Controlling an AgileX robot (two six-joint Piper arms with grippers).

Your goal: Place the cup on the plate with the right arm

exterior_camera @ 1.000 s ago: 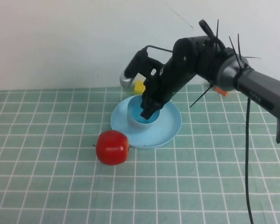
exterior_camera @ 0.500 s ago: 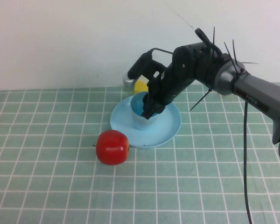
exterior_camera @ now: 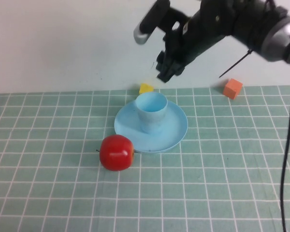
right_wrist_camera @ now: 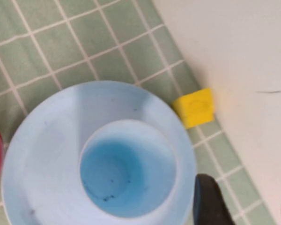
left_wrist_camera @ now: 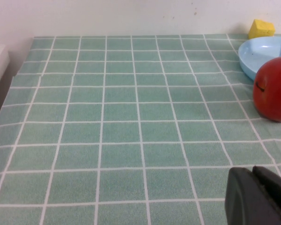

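Note:
The light blue cup stands upright on the light blue plate at the table's far middle. It shows from above in the right wrist view, standing on the plate. My right gripper is open and empty, raised well above and behind the cup; its fingertips show in the right wrist view. My left gripper is shut and empty, low over the near left of the table. The plate's edge also shows in the left wrist view.
A red apple lies just in front of the plate on its left, also seen in the left wrist view. A yellow block sits behind the plate by the wall. An orange block sits at the back right.
My right gripper has let go of the cup and risen up and back from inside it. The cup stays upright on the plate.

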